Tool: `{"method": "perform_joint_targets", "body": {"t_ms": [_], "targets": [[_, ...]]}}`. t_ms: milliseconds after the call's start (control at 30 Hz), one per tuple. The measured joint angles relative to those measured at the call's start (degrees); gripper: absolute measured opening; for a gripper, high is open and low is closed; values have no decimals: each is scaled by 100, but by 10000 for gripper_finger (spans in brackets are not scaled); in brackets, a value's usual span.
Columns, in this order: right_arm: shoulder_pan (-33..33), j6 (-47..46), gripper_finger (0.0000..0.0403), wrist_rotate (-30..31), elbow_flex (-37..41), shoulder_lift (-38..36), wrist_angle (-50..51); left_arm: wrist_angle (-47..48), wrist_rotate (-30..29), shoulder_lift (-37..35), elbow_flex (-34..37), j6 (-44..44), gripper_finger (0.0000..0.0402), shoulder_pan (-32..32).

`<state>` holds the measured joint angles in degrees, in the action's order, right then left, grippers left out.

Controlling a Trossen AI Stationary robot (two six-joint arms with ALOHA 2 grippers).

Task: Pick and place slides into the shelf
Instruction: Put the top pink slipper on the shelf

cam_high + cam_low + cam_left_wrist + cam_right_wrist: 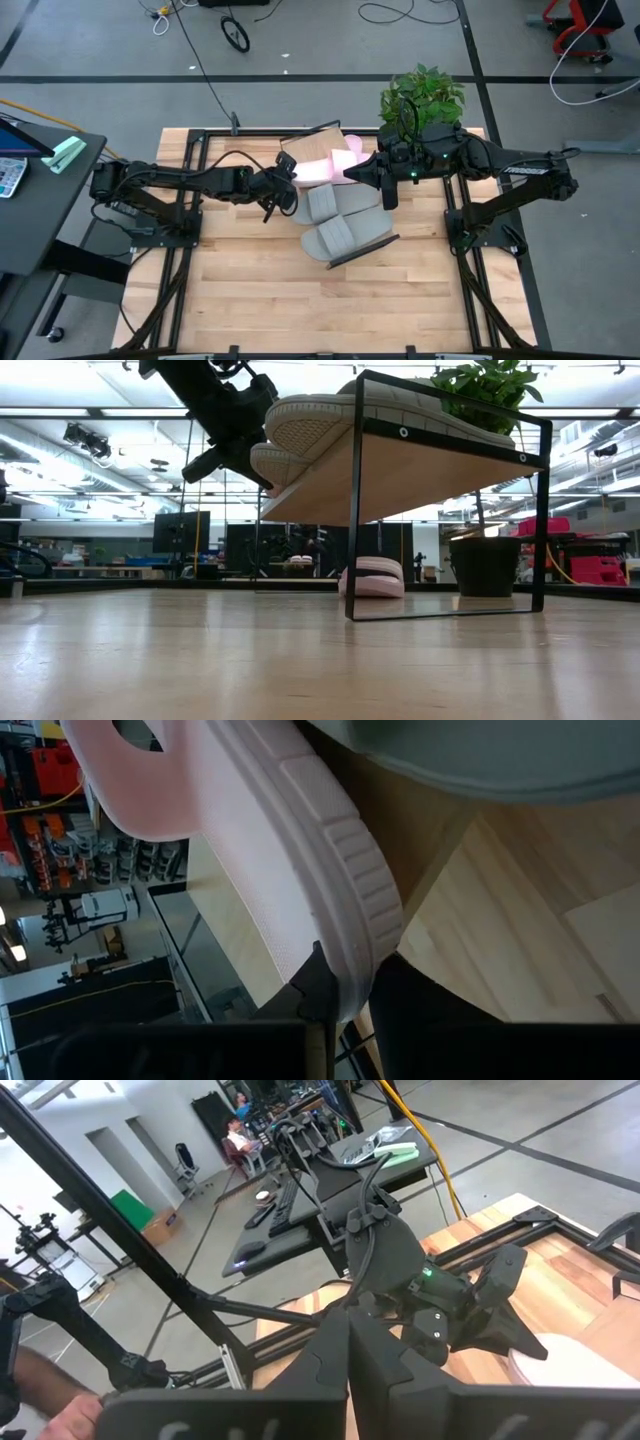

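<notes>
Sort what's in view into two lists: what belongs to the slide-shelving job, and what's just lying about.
Job:
- grey slides on the shelf
- pink slide pinched in the left claw
- pink slide on the table
- right claw, shut

Lying about:
- potted plant
- loose cables on the floor
- side desk

The surface was light wood planking with a smooth, faintly glossy finish that mirrored nearby objects in the low view. The shelf was a pale wood board in a thin, matt black metal frame. The pink slide looked like soft matt foam, with a fine stippled sole and ribbed edge. The grey slides appeared matt, with patterned tread. The arms were matt dark plastic or metal.
</notes>
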<state>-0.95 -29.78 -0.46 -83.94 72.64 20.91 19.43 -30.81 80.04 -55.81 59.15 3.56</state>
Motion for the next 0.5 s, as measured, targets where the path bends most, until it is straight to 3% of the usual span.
{"method": "perform_joint_targets", "body": {"t_ms": [500], "targets": [[-20,-17,2,-60,-2,-2,-101,-238,-176,384,-15,45,44,-124]]}}
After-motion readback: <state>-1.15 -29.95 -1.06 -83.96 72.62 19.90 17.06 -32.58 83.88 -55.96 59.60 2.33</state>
